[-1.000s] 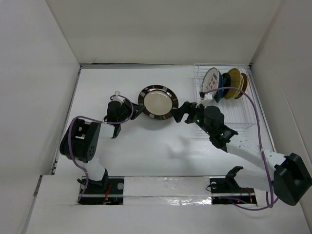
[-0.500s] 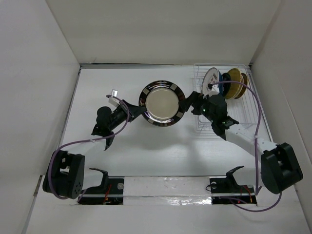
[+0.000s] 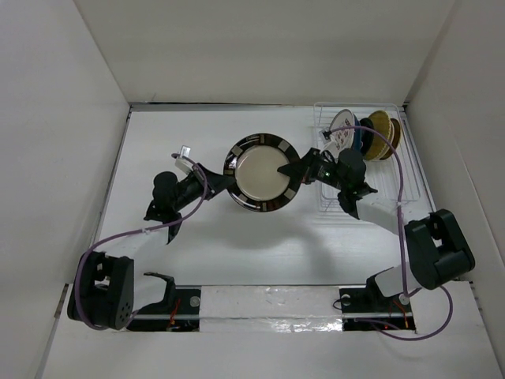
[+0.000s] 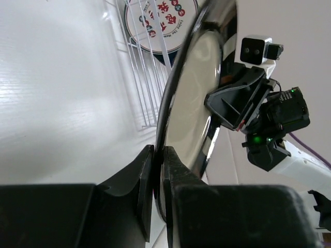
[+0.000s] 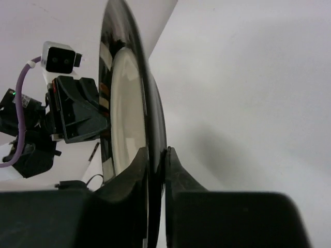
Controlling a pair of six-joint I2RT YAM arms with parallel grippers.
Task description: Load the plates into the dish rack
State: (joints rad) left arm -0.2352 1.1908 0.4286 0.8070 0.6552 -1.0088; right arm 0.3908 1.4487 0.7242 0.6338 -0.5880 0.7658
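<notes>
Both end effectors [image 3: 228,180] [image 3: 287,169] pinch black-rimmed plate [image 3: 259,175], seemingly airborne

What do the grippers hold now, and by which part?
Both pinch the black-rimmed plate by its rim: the left gripper at its left edge, the right gripper at its right edge.
</notes>
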